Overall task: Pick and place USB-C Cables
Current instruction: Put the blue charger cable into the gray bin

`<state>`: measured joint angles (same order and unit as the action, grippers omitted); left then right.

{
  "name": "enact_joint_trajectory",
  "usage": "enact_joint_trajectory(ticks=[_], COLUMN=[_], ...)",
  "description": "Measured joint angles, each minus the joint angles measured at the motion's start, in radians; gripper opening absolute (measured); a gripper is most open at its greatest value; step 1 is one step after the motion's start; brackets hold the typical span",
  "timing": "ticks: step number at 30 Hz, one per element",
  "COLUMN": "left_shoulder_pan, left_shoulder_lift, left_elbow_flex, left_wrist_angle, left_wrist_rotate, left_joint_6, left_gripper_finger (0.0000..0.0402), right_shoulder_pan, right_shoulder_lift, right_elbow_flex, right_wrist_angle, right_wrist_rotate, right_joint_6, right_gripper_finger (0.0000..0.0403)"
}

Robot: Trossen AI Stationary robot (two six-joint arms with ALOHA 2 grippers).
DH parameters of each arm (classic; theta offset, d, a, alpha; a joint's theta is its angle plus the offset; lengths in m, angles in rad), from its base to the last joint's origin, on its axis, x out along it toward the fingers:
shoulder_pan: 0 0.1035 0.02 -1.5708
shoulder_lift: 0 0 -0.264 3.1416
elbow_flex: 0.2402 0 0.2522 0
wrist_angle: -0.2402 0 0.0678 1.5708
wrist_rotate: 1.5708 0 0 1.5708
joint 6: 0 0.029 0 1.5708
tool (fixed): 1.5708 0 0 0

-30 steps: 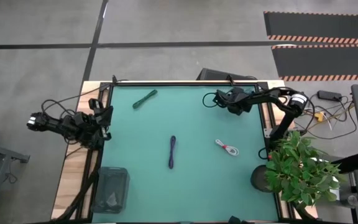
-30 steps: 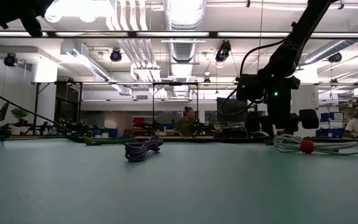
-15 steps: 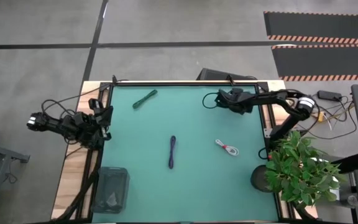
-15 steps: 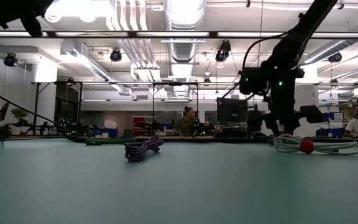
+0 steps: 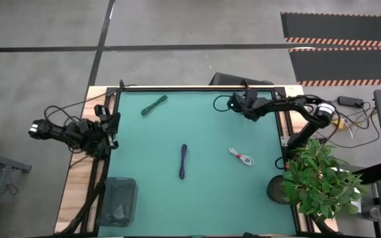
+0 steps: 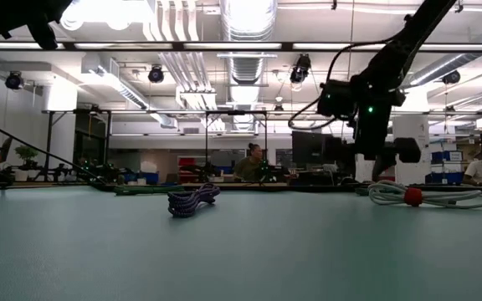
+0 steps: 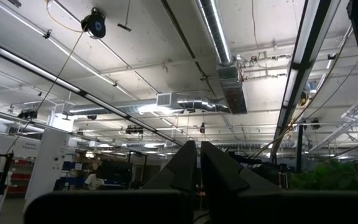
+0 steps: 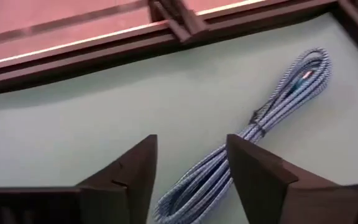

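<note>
A teal-green cable bundle (image 5: 154, 104) lies near the table's far edge. Another, blue-white striped bundle (image 8: 263, 127) shows in the right wrist view. The dark purple bundle (image 5: 184, 160) (image 6: 193, 200) lies flat mid-table. The white bundle with a red tie (image 5: 241, 157) (image 6: 425, 196) lies to its right. My right gripper (image 5: 232, 104) (image 8: 188, 177) hovers open above the mat near the far right corner, pointing toward the blue-white bundle and close above it. My left gripper (image 5: 113, 124) (image 7: 198, 165) waits shut at the left edge, pointing up at the ceiling.
A dark bin (image 5: 118, 200) stands at the near left corner; what lies in it I cannot tell. A potted plant (image 5: 319, 178) overhangs the near right corner. Loose black wires (image 5: 65, 112) trail beside the left arm. Open mat lies between the bundles.
My right gripper has risen a little above the mat, turning at the wrist. The cable bundles have not moved.
</note>
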<state>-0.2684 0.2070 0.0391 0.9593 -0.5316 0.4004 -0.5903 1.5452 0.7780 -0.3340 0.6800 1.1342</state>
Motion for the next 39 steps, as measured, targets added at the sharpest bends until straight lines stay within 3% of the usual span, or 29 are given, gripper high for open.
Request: enact_joint_trajectory(ticks=[10, 21, 26, 39], left_shoulder_pan=[0.0, 0.0, 0.0, 0.0], left_shoulder_lift=[0.001, 0.001, 0.001, 0.001], left_elbow_flex=[0.0, 0.0, 0.0, 0.0], left_wrist_angle=[-0.002, -0.002, -0.002, -0.002], left_wrist_rotate=[0.0, 0.0, 0.0, 0.0], left_joint_6=[0.0, 0.008, 0.006, 0.0], left_gripper_finger=[0.0008, 0.0008, 0.0008, 0.0008], right_shoulder_pan=[0.001, 0.009, 0.009, 0.024], right_shoulder_lift=[0.11, 0.134, 0.137, 0.126], right_elbow_flex=[0.0, 0.006, 0.005, 0.001], right_wrist_angle=[0.003, -0.073, -0.059, -0.033], right_wrist_rotate=[0.03, -0.02, -0.033, -0.072], right_joint_6=[0.085, 0.077, 0.054, -0.024], right_gripper_finger=[0.0242, 0.0227, 0.019, 0.0034])
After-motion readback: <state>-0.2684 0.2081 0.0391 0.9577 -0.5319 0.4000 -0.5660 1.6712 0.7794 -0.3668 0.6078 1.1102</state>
